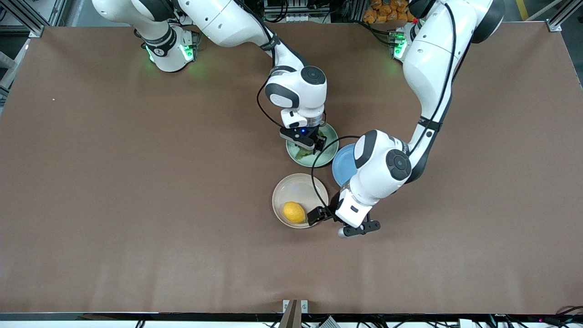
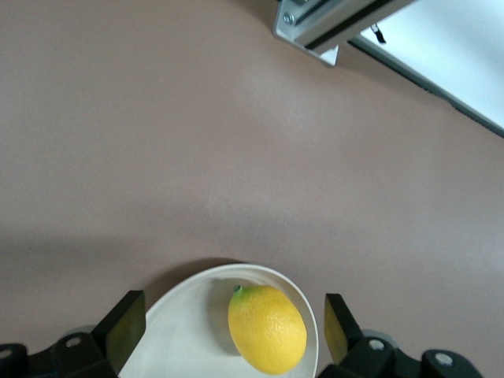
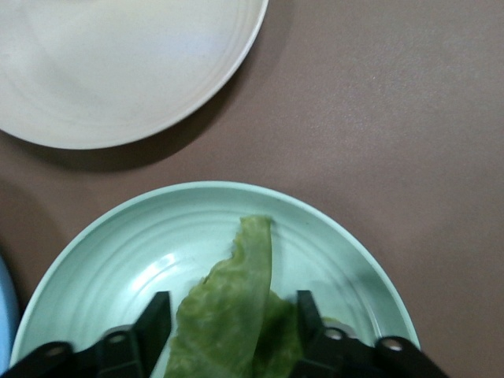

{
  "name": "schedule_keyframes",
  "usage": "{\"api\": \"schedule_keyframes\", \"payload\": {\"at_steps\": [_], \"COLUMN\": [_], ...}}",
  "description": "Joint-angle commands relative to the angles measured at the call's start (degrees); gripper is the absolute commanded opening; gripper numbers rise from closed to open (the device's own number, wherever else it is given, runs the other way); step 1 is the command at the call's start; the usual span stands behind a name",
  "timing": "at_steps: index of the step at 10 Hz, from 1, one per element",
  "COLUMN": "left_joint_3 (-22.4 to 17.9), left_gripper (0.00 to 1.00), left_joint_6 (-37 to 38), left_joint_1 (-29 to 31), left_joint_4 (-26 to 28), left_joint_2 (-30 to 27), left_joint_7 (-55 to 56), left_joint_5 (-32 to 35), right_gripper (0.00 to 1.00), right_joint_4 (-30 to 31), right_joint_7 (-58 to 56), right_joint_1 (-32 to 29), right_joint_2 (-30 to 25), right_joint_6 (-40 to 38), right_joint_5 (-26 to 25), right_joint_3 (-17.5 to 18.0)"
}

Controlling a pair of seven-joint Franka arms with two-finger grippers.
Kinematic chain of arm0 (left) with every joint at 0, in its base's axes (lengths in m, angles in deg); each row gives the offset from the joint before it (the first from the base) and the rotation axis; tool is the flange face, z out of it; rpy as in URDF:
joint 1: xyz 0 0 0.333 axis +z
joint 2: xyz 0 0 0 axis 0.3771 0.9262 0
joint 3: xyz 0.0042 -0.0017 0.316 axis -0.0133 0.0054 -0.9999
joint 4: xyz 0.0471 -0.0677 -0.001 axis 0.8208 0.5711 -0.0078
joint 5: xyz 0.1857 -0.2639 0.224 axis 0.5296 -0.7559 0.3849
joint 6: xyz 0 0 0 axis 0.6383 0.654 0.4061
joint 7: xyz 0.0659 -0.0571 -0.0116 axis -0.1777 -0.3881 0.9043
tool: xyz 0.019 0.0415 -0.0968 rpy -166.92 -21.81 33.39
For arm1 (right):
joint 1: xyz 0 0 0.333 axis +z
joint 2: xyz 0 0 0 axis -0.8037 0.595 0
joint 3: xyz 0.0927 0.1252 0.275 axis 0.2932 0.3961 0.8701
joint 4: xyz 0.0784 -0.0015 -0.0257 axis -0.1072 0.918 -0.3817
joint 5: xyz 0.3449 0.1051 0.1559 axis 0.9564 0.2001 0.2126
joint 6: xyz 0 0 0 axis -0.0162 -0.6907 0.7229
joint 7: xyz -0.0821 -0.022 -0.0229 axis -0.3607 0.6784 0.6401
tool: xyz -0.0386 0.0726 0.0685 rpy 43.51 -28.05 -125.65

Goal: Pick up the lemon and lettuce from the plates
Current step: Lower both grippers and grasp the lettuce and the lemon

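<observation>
The lemon (image 1: pixel 294 212) lies in the beige plate (image 1: pixel 296 187), on the side nearer the front camera. My left gripper (image 1: pixel 319 214) is well above that plate's rim, open. In the left wrist view the lemon (image 2: pixel 268 329) lies on the plate (image 2: pixel 181 331) between the spread fingers (image 2: pixel 126 327), closer to one finger, untouched. The lettuce (image 1: pixel 302 154) lies in the mint green plate (image 1: pixel 329 155). My right gripper (image 1: pixel 314 142) is down over it, open. In the right wrist view the lettuce (image 3: pixel 228 311) sits between the fingers (image 3: pixel 155 319) on the mint plate (image 3: pixel 126 252).
A blue plate (image 1: pixel 342 166) lies beside both plates, partly under the left arm, and shows at the right wrist view's edge (image 3: pixel 4 315). The beige plate also shows in the right wrist view (image 3: pixel 118 71). Bare brown table surrounds the plates.
</observation>
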State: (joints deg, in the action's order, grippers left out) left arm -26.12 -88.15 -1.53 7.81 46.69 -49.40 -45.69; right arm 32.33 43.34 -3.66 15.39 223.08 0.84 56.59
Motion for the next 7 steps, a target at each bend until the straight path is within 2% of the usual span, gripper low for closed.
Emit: {"api": "schedule_keyframes", "payload": {"at_steps": [1, 2, 3, 5, 7], "left_joint_3": [-0.6, -0.6, -0.6, 0.0, 0.0], "left_gripper": [1.0, 1.0, 1.0, 1.0, 1.0], "left_joint_6": [-0.4, -0.6, -0.6, -0.6, -0.6], "left_joint_1": [0.3, 0.0, -0.1, -0.4, -1.3], "left_joint_4": [-1.3, -1.3, -1.2, -1.1, -1.1], "left_joint_2": [0.6, 0.6, 0.6, 0.9, 1.9], "left_joint_7": [0.1, 0.2, 0.6, 1.7, 2.3], "left_joint_5": [-1.3, -1.2, -1.2, -1.3, -1.5], "right_gripper": [0.45, 0.29, 0.04, 0.0, 0.0], "right_joint_4": [-1.7, -1.7, -1.7, -1.8, -1.4], "right_joint_7": [2.0, 2.0, 2.3, 2.0, -3.6], "right_joint_1": [0.7, 0.7, 0.7, 0.6, 0.2], "right_joint_2": [1.1, 1.1, 1.0, -1.2, -6.1], "right_joint_6": [0.2, 0.1, -0.1, -1.0, -7.2], "right_joint_5": [-2.0, -2.6, -2.7, -2.4, -1.9], "right_joint_3": [-0.7, -0.7, -0.6, -0.2, 0.9]}}
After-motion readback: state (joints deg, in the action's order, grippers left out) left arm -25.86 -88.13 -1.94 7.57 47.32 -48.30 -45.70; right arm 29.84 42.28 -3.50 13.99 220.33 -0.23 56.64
